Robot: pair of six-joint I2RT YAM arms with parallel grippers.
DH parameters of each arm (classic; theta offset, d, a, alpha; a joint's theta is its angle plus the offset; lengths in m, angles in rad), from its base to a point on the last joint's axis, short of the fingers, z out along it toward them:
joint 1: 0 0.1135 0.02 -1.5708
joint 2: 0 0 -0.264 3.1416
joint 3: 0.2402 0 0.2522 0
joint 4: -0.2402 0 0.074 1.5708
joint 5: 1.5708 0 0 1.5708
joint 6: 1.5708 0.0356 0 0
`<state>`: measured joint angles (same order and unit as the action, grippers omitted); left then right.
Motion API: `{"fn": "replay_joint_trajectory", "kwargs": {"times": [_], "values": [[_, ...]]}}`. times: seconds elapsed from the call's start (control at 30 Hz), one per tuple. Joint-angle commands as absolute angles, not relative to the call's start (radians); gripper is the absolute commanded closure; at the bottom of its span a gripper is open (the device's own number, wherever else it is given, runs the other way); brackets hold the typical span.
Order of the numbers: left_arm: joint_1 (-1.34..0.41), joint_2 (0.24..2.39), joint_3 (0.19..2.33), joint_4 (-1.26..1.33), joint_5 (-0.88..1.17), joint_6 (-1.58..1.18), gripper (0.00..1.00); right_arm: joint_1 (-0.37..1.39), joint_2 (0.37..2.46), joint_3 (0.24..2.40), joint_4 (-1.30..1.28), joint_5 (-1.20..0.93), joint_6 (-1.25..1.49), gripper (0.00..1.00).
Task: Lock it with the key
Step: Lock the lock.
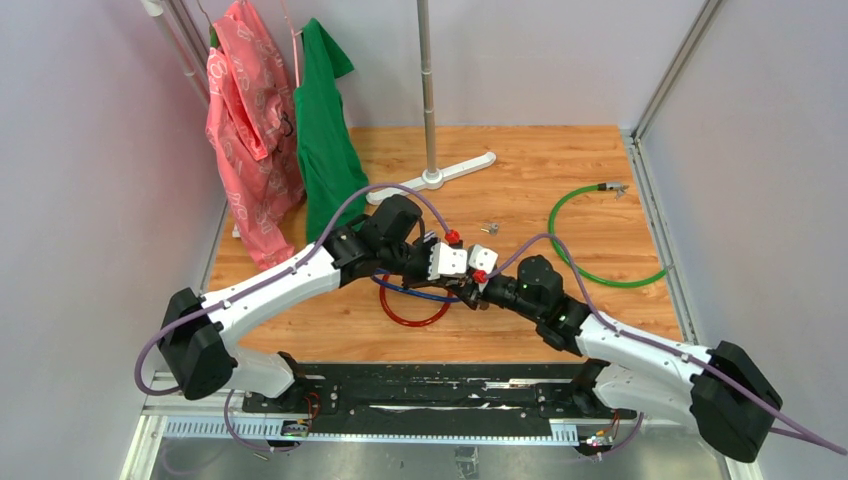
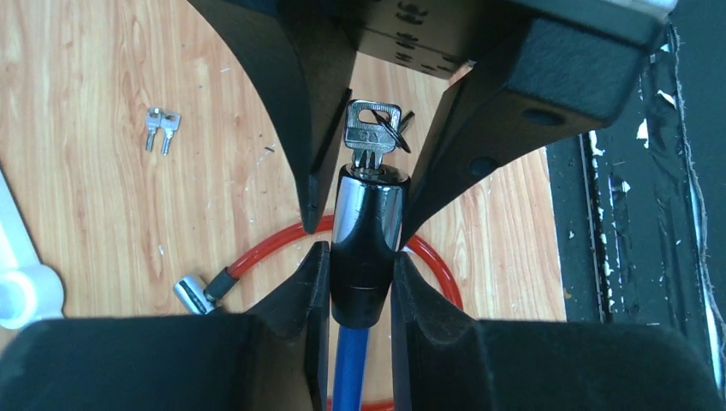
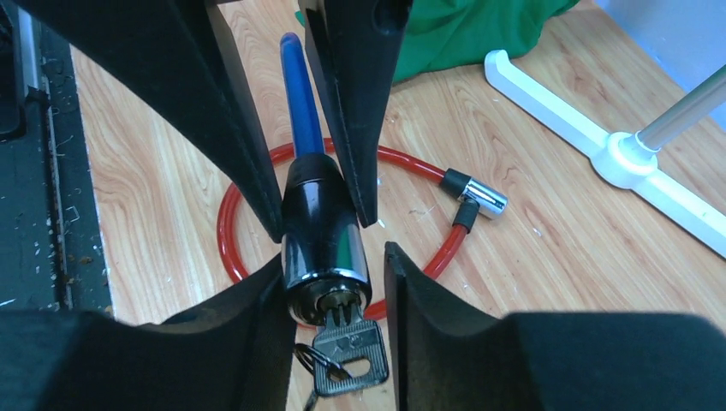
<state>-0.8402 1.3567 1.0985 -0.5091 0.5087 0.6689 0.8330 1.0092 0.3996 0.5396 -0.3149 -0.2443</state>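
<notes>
My left gripper [image 2: 360, 282] is shut on the black and chrome lock barrel [image 2: 366, 231] of the blue cable [image 2: 349, 368] and holds it above the wooden table. A small silvery key [image 2: 372, 137] on a ring sits in the barrel's end. My right gripper [image 3: 334, 274] is open around that end. Its left finger [image 3: 248, 317] lies against the barrel [image 3: 321, 231], and its right finger [image 3: 428, 300] stands clear of the key [image 3: 351, 351]. In the top view the two grippers [image 1: 450, 262] [image 1: 480, 280] meet at mid-table and hide the lock.
A red cable loop [image 1: 412, 310] lies under the grippers, its two ends joined at the metal lock. Two spare keys [image 1: 489, 229] and a green cable [image 1: 600, 240] lie further back. A white rack base [image 1: 432, 175] with pink [image 1: 250, 130] and green [image 1: 325, 130] garments stands behind.
</notes>
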Motion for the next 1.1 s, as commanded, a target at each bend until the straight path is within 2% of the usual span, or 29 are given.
{"fn": "replay_joint_trajectory", "kwargs": {"times": [0.0, 0.27, 0.63, 0.87, 1.0, 1.07], "values": [[-0.847, 1.383, 1.057, -0.637, 0.486, 0.666, 1.00, 0.838, 0.938, 0.399, 0.483, -0.325, -0.267, 0.56], [-0.847, 1.382, 1.050, -0.622, 0.475, 0.663, 1.00, 0.835, 0.841, 0.406, 0.268, -0.318, -0.242, 0.27], [-0.847, 1.375, 1.038, -0.616, 0.483, 0.659, 1.00, 0.821, 0.664, 0.569, -0.170, -0.460, -0.129, 0.27], [-0.847, 1.374, 1.038, -0.609, 0.485, 0.658, 1.00, 0.750, 0.626, 0.686, -0.284, -0.231, 0.252, 0.26], [-0.847, 1.374, 1.044, -0.616, 0.484, 0.662, 1.00, 0.640, 0.701, 0.753, -0.381, -0.272, 0.503, 0.29], [-0.847, 1.372, 1.044, -0.618, 0.485, 0.664, 1.00, 0.584, 0.740, 0.763, -0.397, -0.368, 0.572, 0.29]]}}
